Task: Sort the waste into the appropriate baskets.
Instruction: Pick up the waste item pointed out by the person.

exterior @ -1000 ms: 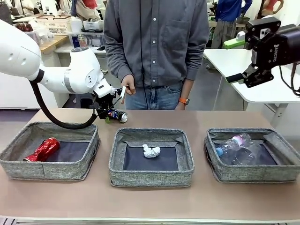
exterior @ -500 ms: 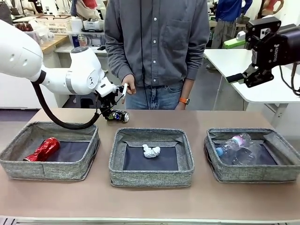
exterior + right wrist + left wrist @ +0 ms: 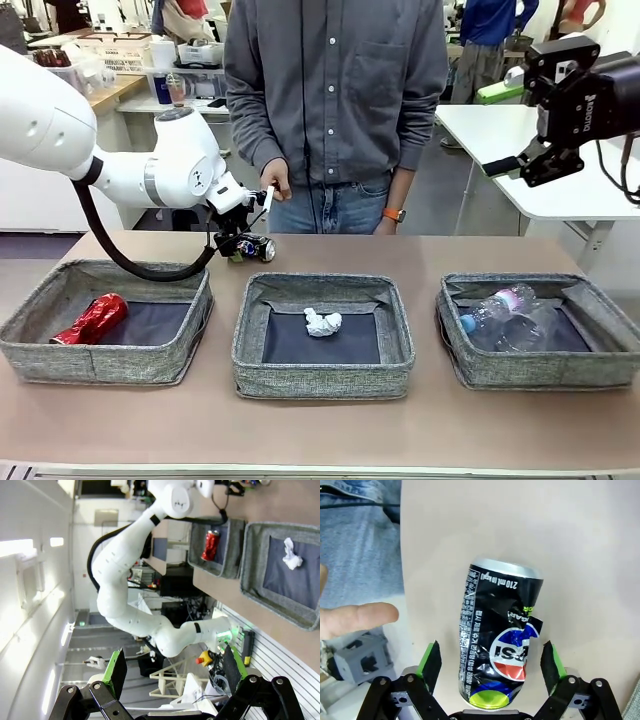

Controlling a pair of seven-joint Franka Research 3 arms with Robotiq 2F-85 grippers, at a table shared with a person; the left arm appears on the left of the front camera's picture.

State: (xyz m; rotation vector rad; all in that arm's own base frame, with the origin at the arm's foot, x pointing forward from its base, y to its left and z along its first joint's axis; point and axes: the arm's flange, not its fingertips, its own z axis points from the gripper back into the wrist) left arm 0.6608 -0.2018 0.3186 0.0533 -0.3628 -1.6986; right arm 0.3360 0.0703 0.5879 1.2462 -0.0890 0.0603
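Observation:
A dented dark blue-black can lies on its side on the table's far edge. My left gripper is down around it. In the left wrist view the can lies between the gripper's green pads, with small gaps on both sides, so the jaws are open. The left basket holds a red can. A white paper ball is in the middle basket, and clear bottles are in the right basket. My right gripper hangs high at the right, open and empty.
A person in a grey shirt stands at the far edge, one hand just behind the dark can; a finger shows left of my left gripper. The table's front strip before the baskets is bare.
My left arm has shifted a little to the right and settled around the dark can, its jaws starting to narrow. The right arm, the person and the baskets' contents have stayed put.

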